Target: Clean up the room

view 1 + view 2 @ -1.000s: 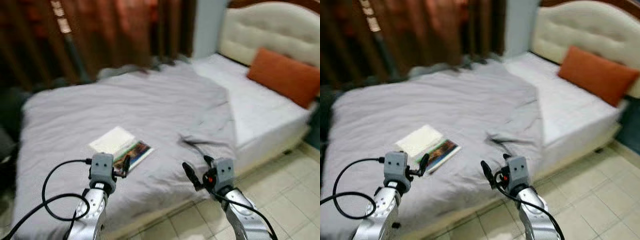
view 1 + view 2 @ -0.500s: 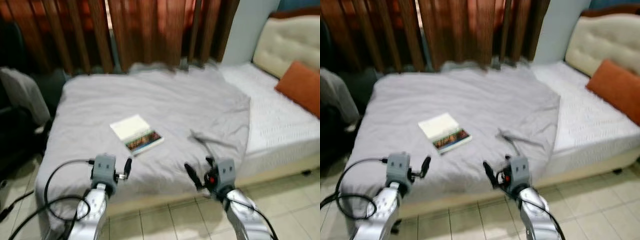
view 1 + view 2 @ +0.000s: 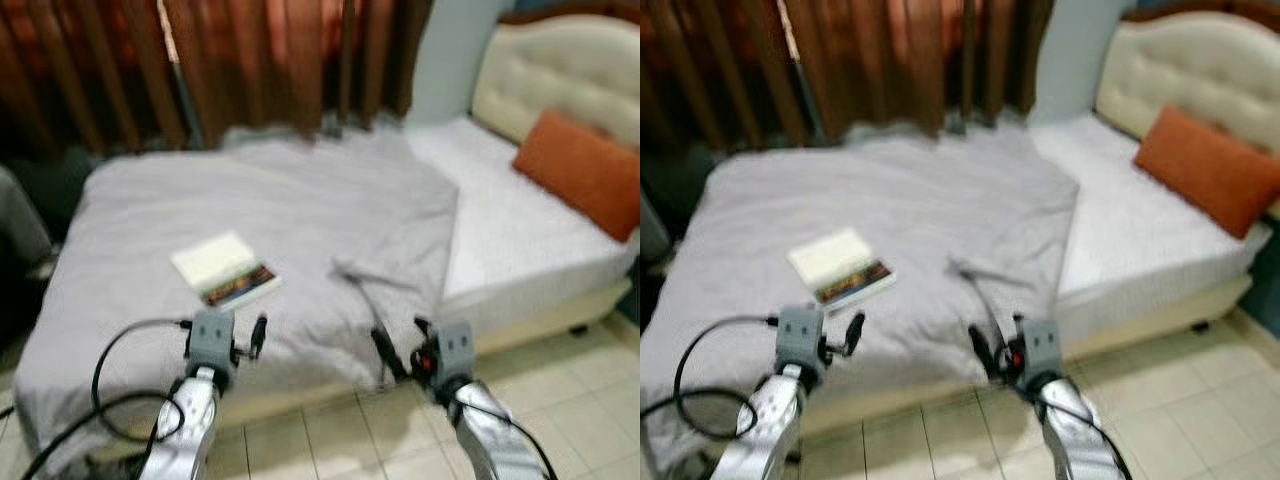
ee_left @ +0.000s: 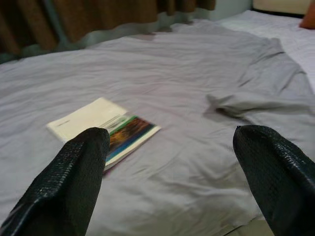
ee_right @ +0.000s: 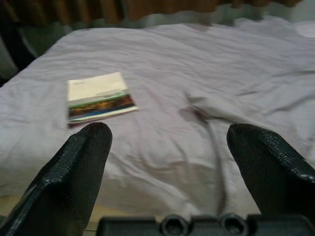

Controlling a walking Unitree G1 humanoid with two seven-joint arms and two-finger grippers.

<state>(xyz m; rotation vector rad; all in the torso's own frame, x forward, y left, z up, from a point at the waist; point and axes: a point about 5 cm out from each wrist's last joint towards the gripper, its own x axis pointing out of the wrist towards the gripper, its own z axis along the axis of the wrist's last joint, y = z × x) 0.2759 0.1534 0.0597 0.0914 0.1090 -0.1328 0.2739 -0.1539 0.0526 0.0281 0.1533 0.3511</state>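
— What's closest to us?

— The two arms, held out low over the tiled floor (image 3: 570, 400) at the bed's edge. The left gripper (image 4: 172, 162) has its black fingers (image 4: 74, 182) spread wide apart with nothing between them. The right gripper (image 5: 167, 162) is the same, fingers parted and holding nothing. A black cable (image 3: 115, 385) loops off the left arm, and its lower end runs out of the picture.

— Anything hard to see?

— The head views are soft with blur, so fine detail is lost. The lower parts of both arms are cut off at the bottom edge.

— And beyond the grippers?

— A grey blanket (image 3: 300, 210) covers the near side of the bed (image 3: 540, 315). A book (image 3: 225, 270) lies flat on it, well ahead of the left gripper, pale at one end with a colourful band at the other. I cannot read its cover. To the right of the book the blanket bunches into a raised fold (image 4: 246, 101), and past its edge the white sheet (image 3: 520, 225) shows bare.

— Further back?

— An orange pillow (image 3: 580, 170) leans against the cream padded headboard (image 3: 560, 75), which is cut off at the right edge. Behind the bed hang brown-red curtains (image 3: 250, 60), with a pale strip of wall (image 3: 445, 50) between them and the headboard. At the far left there is something dark and something grey beside the bed, too blurred to tell what.
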